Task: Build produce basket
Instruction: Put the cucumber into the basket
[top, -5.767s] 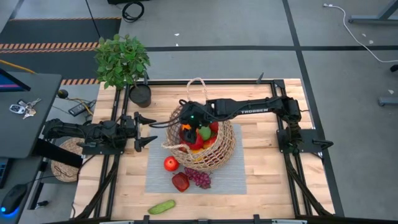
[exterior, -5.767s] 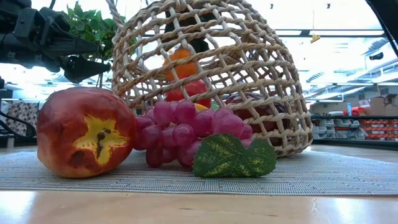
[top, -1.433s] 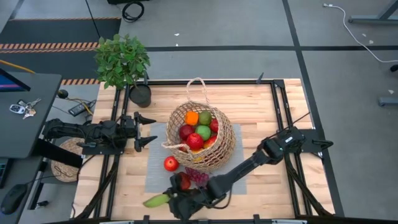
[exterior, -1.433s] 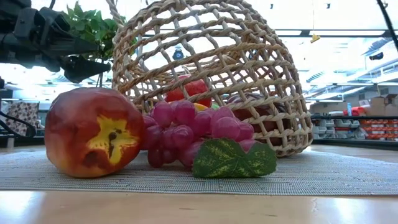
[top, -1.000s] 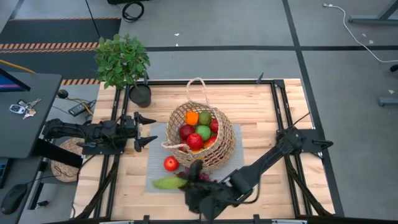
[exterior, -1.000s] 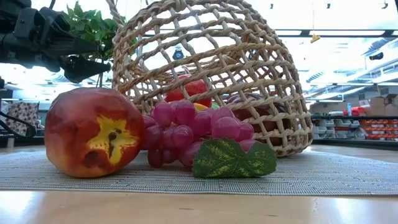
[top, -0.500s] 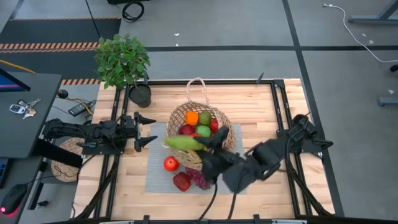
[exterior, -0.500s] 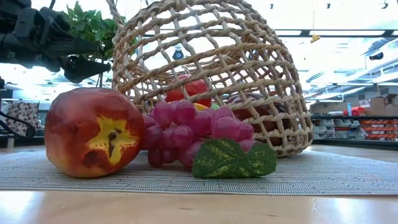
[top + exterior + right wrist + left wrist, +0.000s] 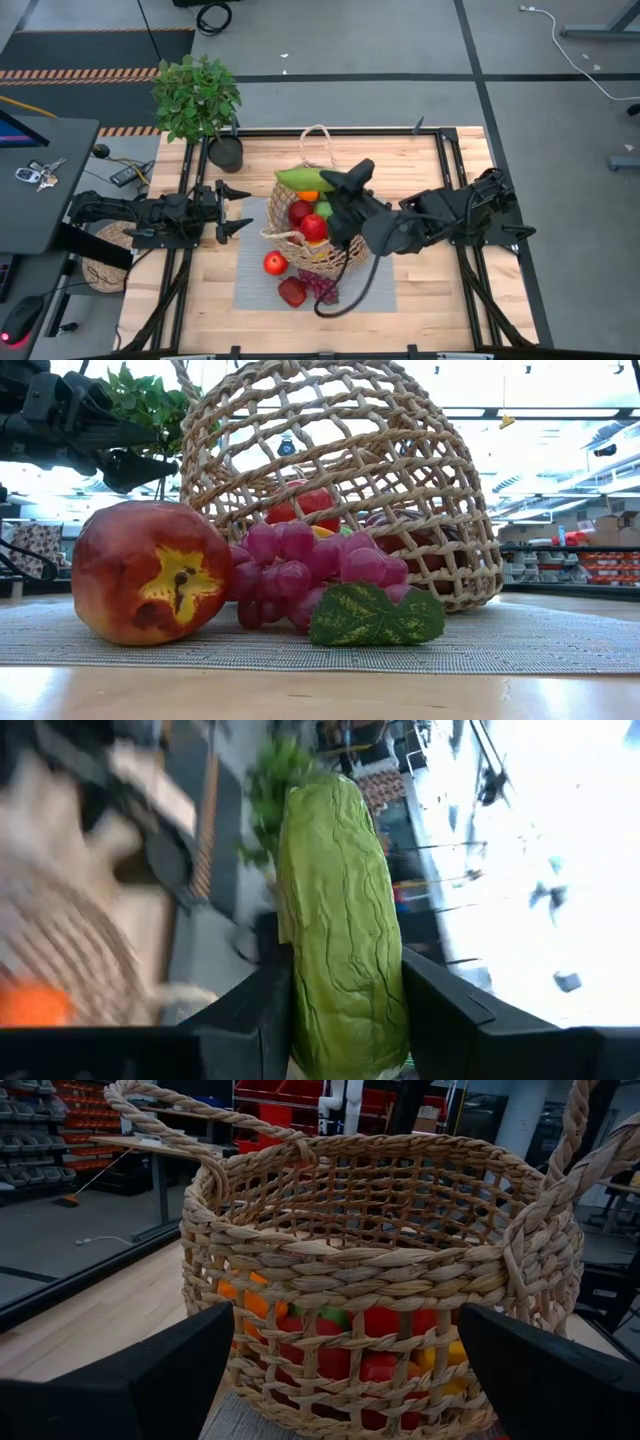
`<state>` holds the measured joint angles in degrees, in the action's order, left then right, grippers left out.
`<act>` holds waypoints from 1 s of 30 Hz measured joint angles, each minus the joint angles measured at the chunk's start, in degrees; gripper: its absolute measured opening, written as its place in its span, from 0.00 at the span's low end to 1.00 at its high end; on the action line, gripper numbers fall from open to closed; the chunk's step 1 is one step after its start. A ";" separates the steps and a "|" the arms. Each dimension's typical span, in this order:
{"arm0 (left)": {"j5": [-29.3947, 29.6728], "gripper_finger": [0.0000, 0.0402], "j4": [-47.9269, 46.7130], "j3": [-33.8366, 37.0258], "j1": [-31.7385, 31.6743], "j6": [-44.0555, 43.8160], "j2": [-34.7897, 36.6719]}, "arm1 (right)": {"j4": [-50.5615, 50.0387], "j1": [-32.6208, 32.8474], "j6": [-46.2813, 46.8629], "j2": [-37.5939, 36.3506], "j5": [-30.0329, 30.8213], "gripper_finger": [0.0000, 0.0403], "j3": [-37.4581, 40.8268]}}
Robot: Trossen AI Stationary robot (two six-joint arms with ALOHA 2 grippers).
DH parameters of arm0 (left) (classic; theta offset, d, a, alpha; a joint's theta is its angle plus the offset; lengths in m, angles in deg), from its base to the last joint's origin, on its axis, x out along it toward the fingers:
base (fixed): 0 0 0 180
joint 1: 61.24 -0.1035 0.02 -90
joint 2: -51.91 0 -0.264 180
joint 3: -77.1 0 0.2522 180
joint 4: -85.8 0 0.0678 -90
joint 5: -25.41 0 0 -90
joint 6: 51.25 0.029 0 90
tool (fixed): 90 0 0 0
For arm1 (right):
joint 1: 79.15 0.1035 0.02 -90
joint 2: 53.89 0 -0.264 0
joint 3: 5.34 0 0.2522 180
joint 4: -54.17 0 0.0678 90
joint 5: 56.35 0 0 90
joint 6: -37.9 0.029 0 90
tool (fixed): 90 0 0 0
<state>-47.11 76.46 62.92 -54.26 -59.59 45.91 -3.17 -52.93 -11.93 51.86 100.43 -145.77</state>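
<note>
1. Two arms over one wooden desk [image 9: 420, 300] – a grey mat [image 9: 250, 290] lies in the middle of it.
2. Basket [image 9: 345, 262] sits on the mat, part filled: red apples [image 9: 312, 228], an orange [image 9: 308, 195] and a green fruit show inside from above. Left wrist view looks straight at its woven side [image 9: 400, 1270], with red, orange and green pieces visible through the weave.
3. Right arm reaches from the right side across the basket; right end effector [image 9: 322, 183] is above the basket's far rim, clamped on the green cucumber [image 9: 305, 180]. Right wrist view shows the cucumber [image 9: 340, 910] squeezed between both fingers [image 9: 250, 1010], off the desk.
4. Left end effector [image 9: 238, 208] hangs at the left edge of the mat, just beside the basket, jaws spread wide, nothing in them, pointing at the basket.
5. Potted plant [image 9: 197, 97] stands at the desk's far-left corner, well apart from the mat.
6. Loose produce on the mat in front of the basket – one red apple [image 9: 274, 263], one darker red peach-like fruit [image 9: 291, 292], purple grapes [image 9: 322, 288] beside it. Low view: the red fruit [image 9: 145, 572] touches the grapes [image 9: 300, 565], leaf [image 9: 375, 613] in front.
</note>
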 joint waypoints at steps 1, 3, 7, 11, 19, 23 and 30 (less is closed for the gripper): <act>0.02 0.98 0.00 0.02 0.00 0.00 0.02 | -0.73 -0.28 -3.31 0.00 0.63 0.40 0.00; 0.00 0.98 0.00 0.01 -0.02 0.00 0.02 | -1.89 -0.57 -8.15 0.00 1.60 0.40 0.00; 0.00 0.98 0.00 0.01 0.00 0.01 0.01 | -3.45 -0.62 -9.41 0.04 2.48 0.40 0.02; 0.01 0.98 0.00 0.01 -0.01 0.00 0.02 | -3.41 -0.62 -7.01 0.04 2.49 0.40 0.02; 0.02 0.98 0.00 0.00 -0.01 0.00 0.00 | -9.81 -0.89 2.40 -0.85 -11.31 0.40 0.04; 0.00 0.98 0.00 0.01 0.00 0.00 0.00 | -14.93 -3.10 11.34 -2.95 -20.62 0.40 0.04; 0.00 0.98 0.00 0.02 -0.02 0.00 0.00 | -17.51 -8.28 24.61 -6.05 -41.50 0.40 0.04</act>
<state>-47.11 76.46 62.94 -54.28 -59.59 45.91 -20.67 -61.21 12.68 45.81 58.93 -145.73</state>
